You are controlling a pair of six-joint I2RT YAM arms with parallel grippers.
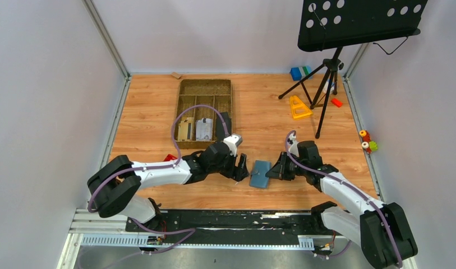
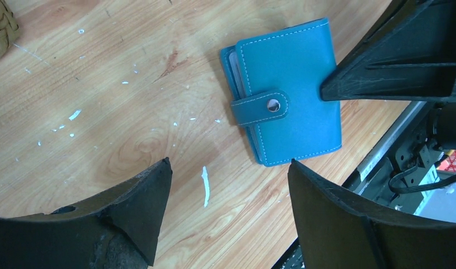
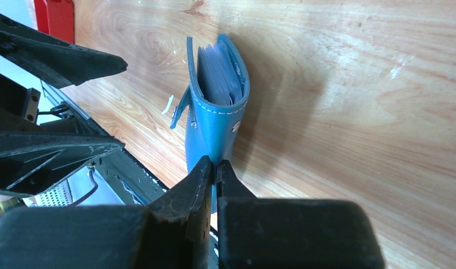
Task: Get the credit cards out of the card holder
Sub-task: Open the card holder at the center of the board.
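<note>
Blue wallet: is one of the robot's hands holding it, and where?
Yes. The right hand pinches the card holder by the edge nearest that arm, the side away from the snap strap. The left hand is open and holds nothing.

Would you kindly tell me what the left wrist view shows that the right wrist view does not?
Only the left wrist view: the card holder face-on, its strap with a snap button lying across the cover, a corner of the woven tray, and the left claw open around nothing.
Only the right wrist view: the holder edge-on with pale sleeves between its covers, a red block, and the right claw shut at its edge.
Both: the holder held up over the wooden table, with the other arm's claw in frame.
</note>
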